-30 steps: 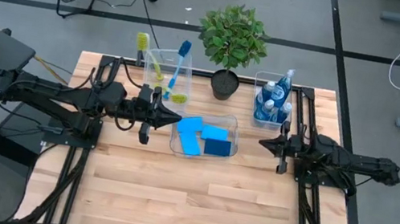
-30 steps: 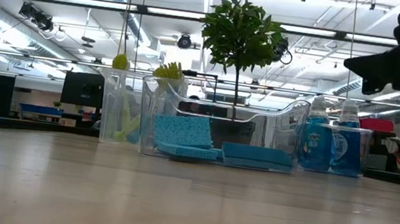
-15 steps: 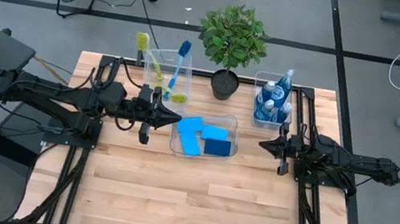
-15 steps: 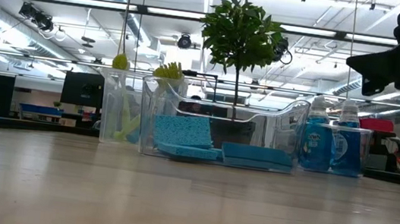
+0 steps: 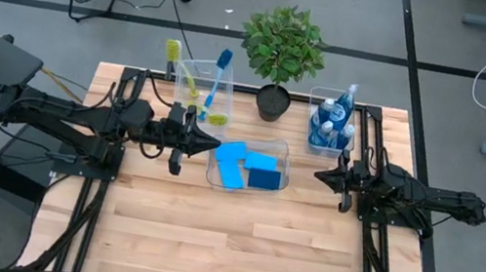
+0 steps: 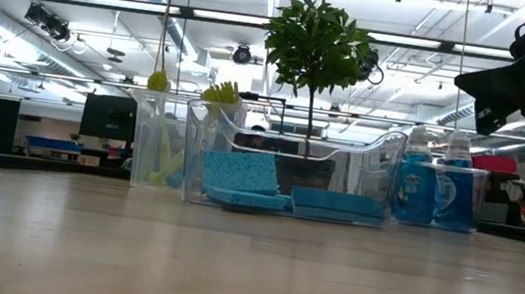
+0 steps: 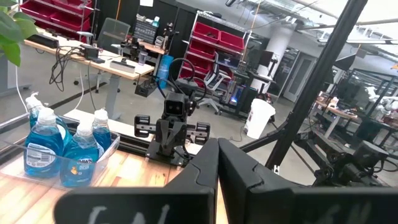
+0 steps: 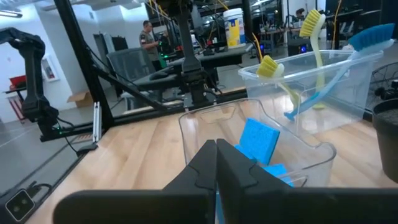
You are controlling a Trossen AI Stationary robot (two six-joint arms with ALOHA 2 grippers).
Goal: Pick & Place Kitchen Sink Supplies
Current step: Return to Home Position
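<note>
1. blue sponges (image 5: 234, 159) lie in the clear middle bin (image 5: 288, 151). in the low view one of them leans on edge against the others.
2. dish brushes (image 5: 202, 85) stand in the tall bin (image 5: 177, 76) behind its left end. bottles (image 5: 332, 123) fill the small bin (image 5: 311, 108) behind its right end. the potted plant (image 5: 282, 49) sits between those two.
3. left gripper (image 5: 213, 142) hovers just beside the middle bin's left end, fingers pressed together on nothing.
4. right gripper (image 5: 319, 176) hangs near the bin's right end, apart from it, fingers together and empty.
</note>
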